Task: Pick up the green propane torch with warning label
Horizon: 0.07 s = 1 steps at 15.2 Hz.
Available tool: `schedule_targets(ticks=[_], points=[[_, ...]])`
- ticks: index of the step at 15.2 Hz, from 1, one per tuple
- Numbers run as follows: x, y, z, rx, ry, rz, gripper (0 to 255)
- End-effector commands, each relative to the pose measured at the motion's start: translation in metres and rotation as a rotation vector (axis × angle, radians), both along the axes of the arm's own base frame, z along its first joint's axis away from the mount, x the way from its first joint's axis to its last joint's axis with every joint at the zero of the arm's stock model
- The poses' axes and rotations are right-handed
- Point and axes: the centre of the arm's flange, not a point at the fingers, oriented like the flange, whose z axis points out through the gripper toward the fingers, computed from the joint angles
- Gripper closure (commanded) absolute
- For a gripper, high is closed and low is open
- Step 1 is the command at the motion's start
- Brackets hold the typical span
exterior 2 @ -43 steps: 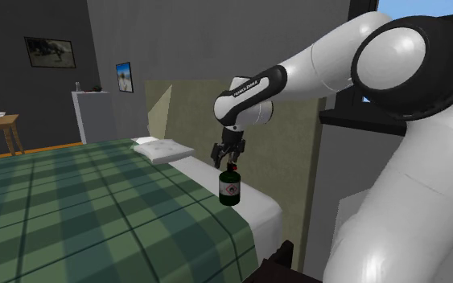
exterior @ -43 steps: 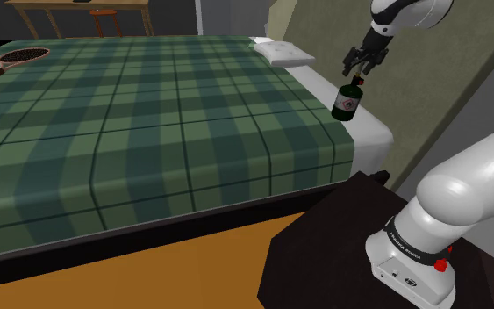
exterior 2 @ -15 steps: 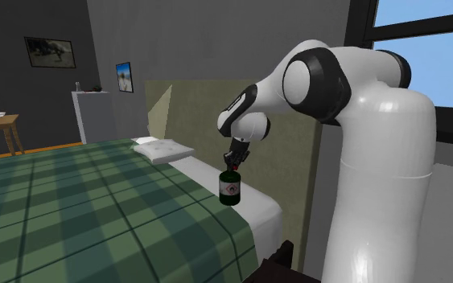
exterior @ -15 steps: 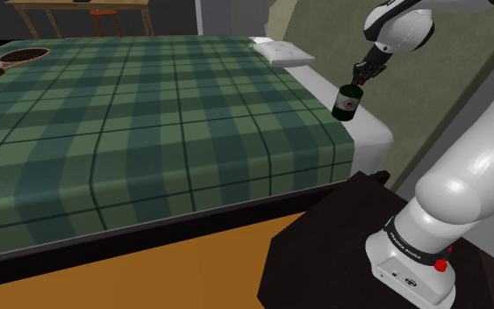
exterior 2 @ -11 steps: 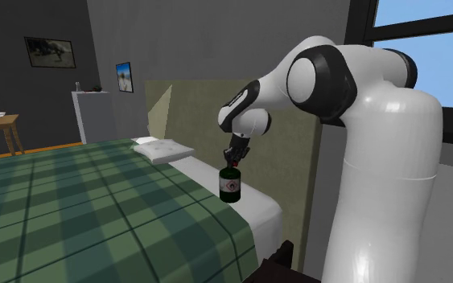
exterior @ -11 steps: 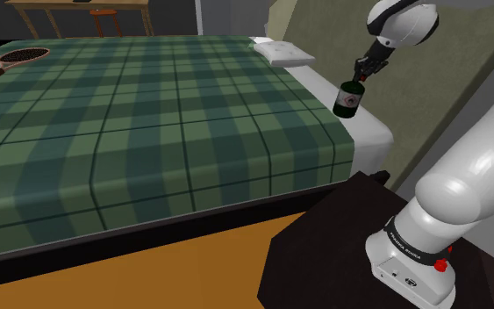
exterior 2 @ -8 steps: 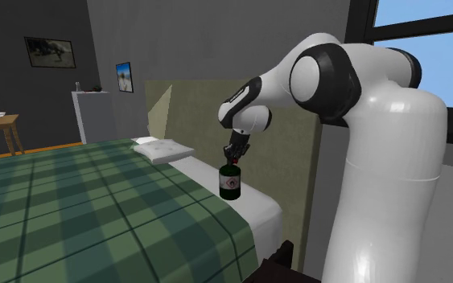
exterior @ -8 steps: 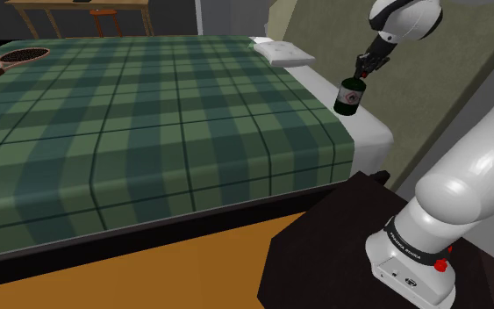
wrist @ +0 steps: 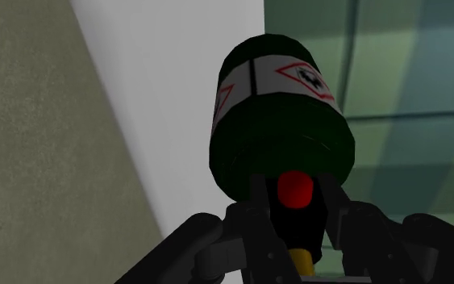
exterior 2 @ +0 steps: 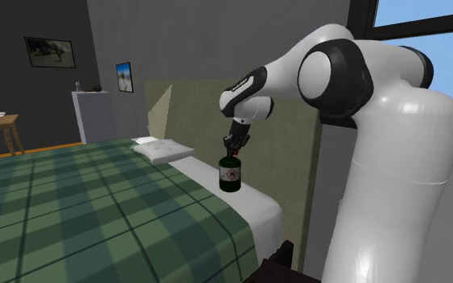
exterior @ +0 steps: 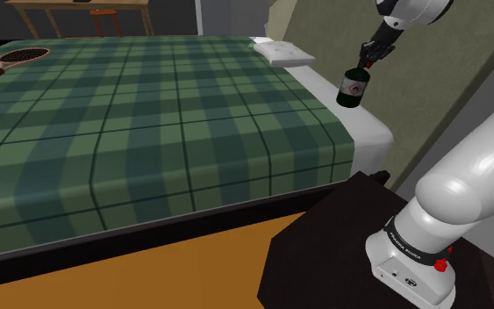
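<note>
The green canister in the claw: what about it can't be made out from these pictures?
- Top fittings: in the wrist view the claw clasps the green torch there and covers most of them.
- Label wording: too small in the shoulder and second exterior views. In the wrist view the label curves out of sight around the body.
- Underside, and any gap above the bed: it faces away from every camera, so I cannot tell.

The torch (wrist: 280, 137) has a smooth, slightly glossy dark green body with a white paper-like label. The bed cover (exterior: 148, 114) looks like matt checked cloth. The white shell of the arm (exterior 2: 393, 120) is glossy; the gripper (wrist: 295, 208) is matt black.
</note>
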Motion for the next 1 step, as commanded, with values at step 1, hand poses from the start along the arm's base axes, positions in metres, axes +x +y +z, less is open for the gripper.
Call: schedule_targets(ticks=[1], points=[[0.0,-0.0004,0.0035,-0.001,-0.001,0.0,255]])
